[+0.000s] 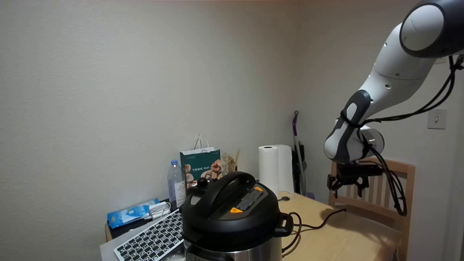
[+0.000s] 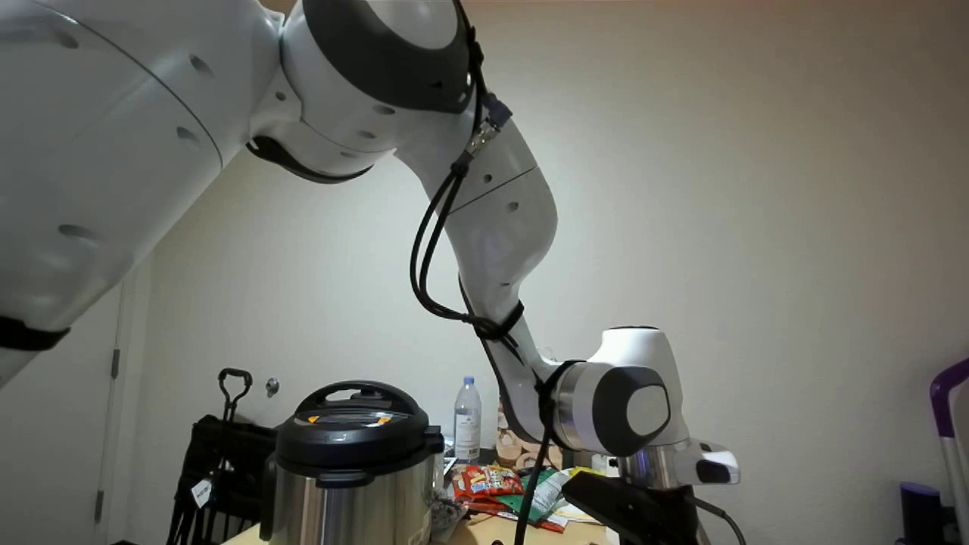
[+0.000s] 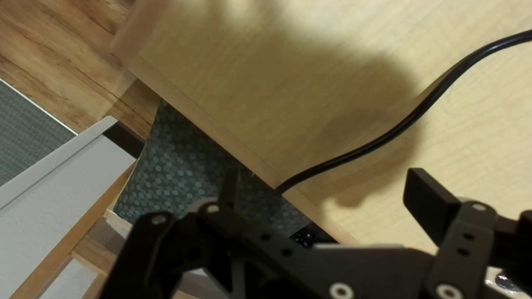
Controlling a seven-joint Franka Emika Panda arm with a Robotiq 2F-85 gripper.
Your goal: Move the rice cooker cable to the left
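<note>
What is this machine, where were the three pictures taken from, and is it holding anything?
The machine is a robot arm, a jointed white limb ending in black fingers. The fingers stand open and hold nothing. Two pictures look on from outside the robot; the wrist view is taken from the arm's own wrist, looking down at the table. On that table stands a black-lidded rice cooker, and its thin black cable runs to the table's edge. Colourful packets lie there too.
</note>
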